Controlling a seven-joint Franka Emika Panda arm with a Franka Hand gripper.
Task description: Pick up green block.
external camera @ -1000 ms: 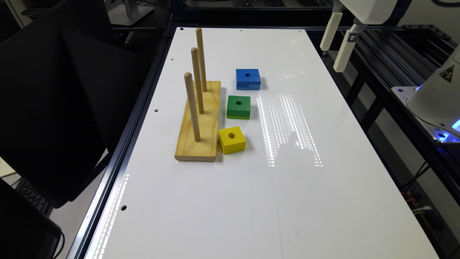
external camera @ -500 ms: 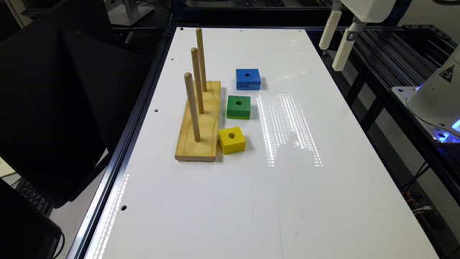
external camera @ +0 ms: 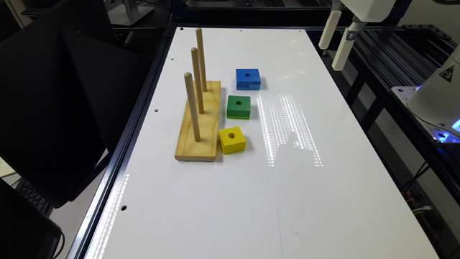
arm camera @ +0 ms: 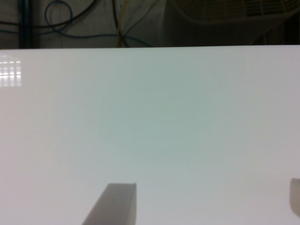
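Nothing had moved since the earlier frames: our pincer (external camera: 337,39) hung in the same place above the far corner of the white table (external camera: 287,201), and the blocks lay as before. In the wrist view our two fingertips (arm camera: 115,206) stood wide apart with bare table between them, so the pincer was open and held nothing.

The small green wooden square block with a round hole (external camera: 238,107) lay well apart from the pincer, lower and nearer the camera, toward the exterior view's left. It sat between the blue wooden block with a hole (external camera: 248,78) and the yellow wooden block with a hole (external camera: 232,139), just beside the light wooden base with three upright pegs (external camera: 198,122).

We judged that the long approach carried the risk. A descent slightly off line could bring a finger down on a neighbouring block or push the green one against the base.
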